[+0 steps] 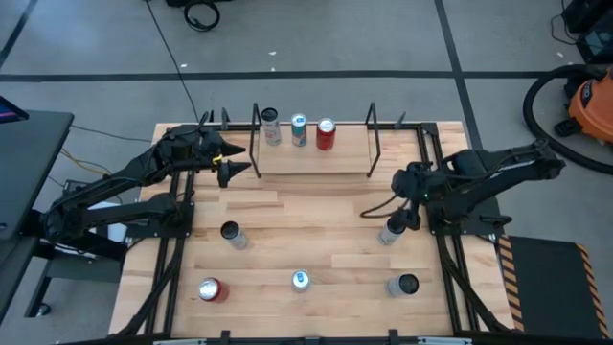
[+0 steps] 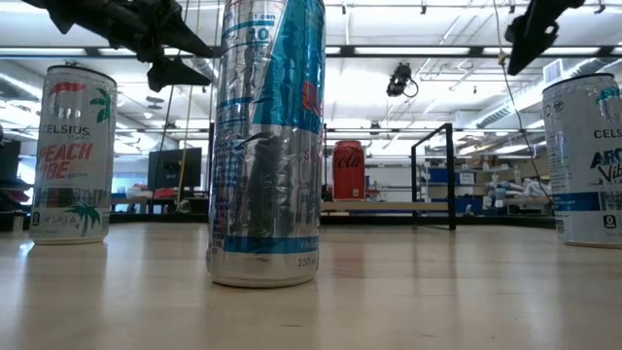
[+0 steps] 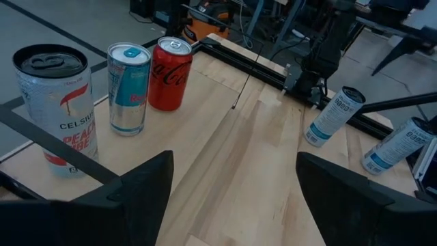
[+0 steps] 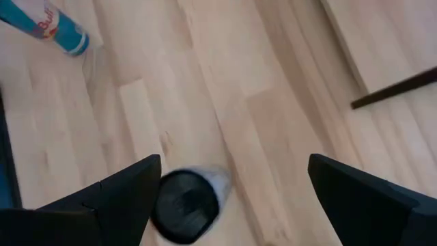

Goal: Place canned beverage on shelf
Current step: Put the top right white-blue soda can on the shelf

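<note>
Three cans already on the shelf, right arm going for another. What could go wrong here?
1. The right gripper hangs open over a standing can, off to one side; a descending finger could tip it.
2. The open left gripper hovers by the shelf end, close to the white can, and might bump it.

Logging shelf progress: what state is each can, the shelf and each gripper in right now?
White Celsius can: upright on shelf.
Silver-blue can: upright on shelf.
Red cola can: upright on shelf.
Small wooden shelf: right part bare.
Five other cans on the tabletop: upright, unheld.
Left gripper: open, empty, by shelf's left end.
Right gripper: open, above dark-topped slim can.
</note>
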